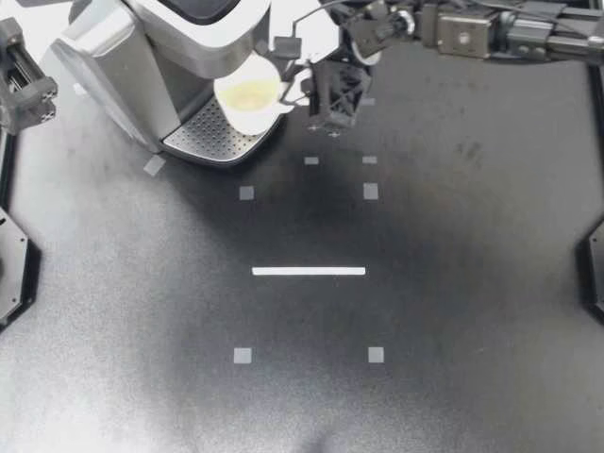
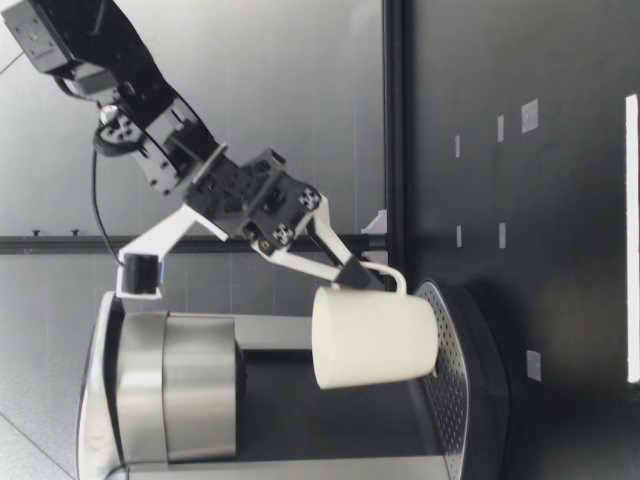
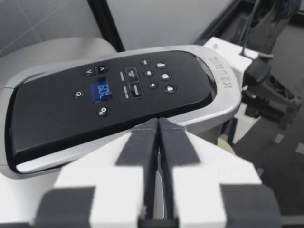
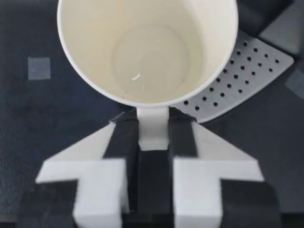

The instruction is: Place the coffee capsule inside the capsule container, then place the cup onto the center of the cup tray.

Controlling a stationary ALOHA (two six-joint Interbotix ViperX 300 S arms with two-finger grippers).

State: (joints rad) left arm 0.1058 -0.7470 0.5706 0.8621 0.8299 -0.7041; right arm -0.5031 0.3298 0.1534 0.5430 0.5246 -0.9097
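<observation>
A white empty cup [image 1: 248,96] hangs at the front edge of the coffee machine [image 1: 142,57], over the perforated cup tray [image 1: 209,135]. My right gripper [image 1: 294,92] is shut on the cup's handle. In the right wrist view the handle [image 4: 153,124] sits pinched between the fingers, and the cup [image 4: 147,52] is ahead of them. In the low view the cup [image 2: 375,337] is slightly tilted, with its base just above the tray [image 2: 455,370]. My left gripper [image 3: 158,130] is shut on nothing, above the machine's control panel [image 3: 109,95]. No capsule is in view.
The machine stands at the table's back left corner. Grey tape squares [image 1: 245,192] and a white tape line [image 1: 309,271] mark the black tabletop in front of it. Arm bases stand at the table's side edges.
</observation>
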